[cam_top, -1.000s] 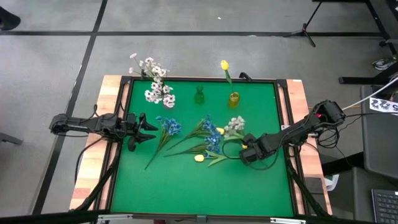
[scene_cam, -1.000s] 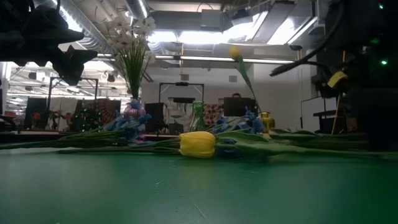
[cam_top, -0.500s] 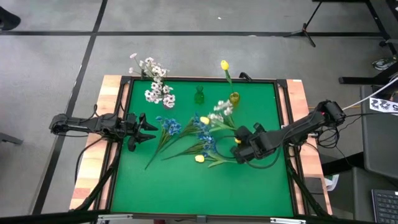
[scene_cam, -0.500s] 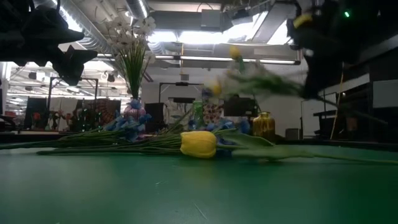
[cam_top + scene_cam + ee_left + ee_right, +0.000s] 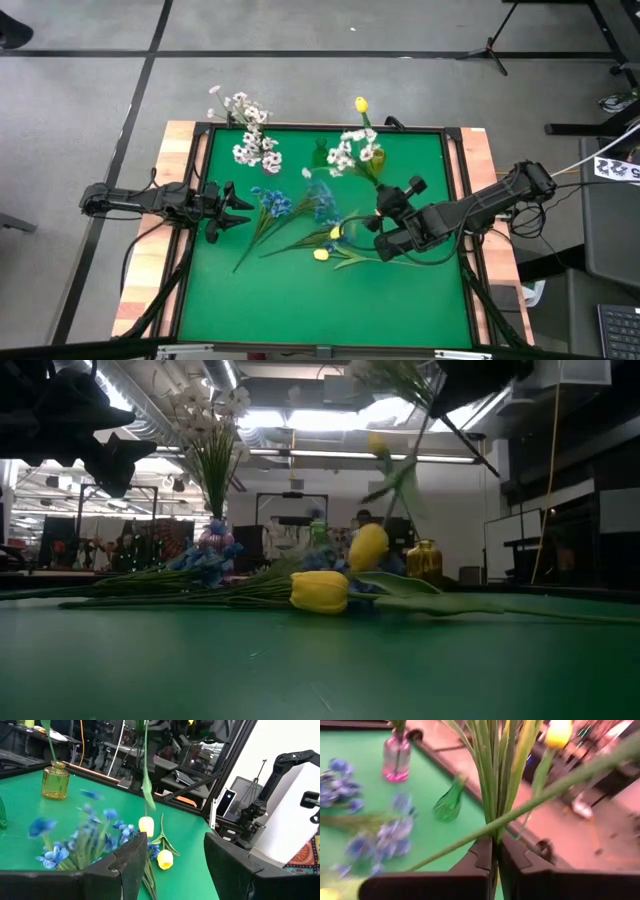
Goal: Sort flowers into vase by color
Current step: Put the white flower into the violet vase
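My right gripper (image 5: 385, 208) hovers over the mat's right half, shut on a white flower sprig whose blossoms (image 5: 350, 152) stand above the green vase (image 5: 320, 153) and the yellow vase (image 5: 376, 158). A yellow tulip (image 5: 367, 547) hangs lifted below that sprig. Another yellow tulip (image 5: 320, 255) and blue flowers (image 5: 275, 203) lie on the green mat. A pink vase (image 5: 396, 757) holds white flowers (image 5: 257, 150), and the yellow vase holds one yellow tulip (image 5: 361, 104). My left gripper (image 5: 235, 205) waits open at the mat's left edge. My right gripper pinches a bundle of thin green stems (image 5: 492, 820) of the white sprig between its two fingers. The stems rise out of the fingers, lifted clear of the mat. A thicker green stem (image 5: 470, 840) slants across just above the fingers; I cannot tell whether it is pinched too.
The three vases stand in a row along the mat's far edge. A raised dark frame and wooden rails (image 5: 190, 190) border the mat. Bare mat (image 5: 320, 310) lies toward the near edge.
My right gripper has risen and tipped up from pointing down, carrying the white sprig off the mat and swinging its blossoms toward the far edge, over the vases. A yellow tulip has come up with it. The blue flowers beside it have been stirred.
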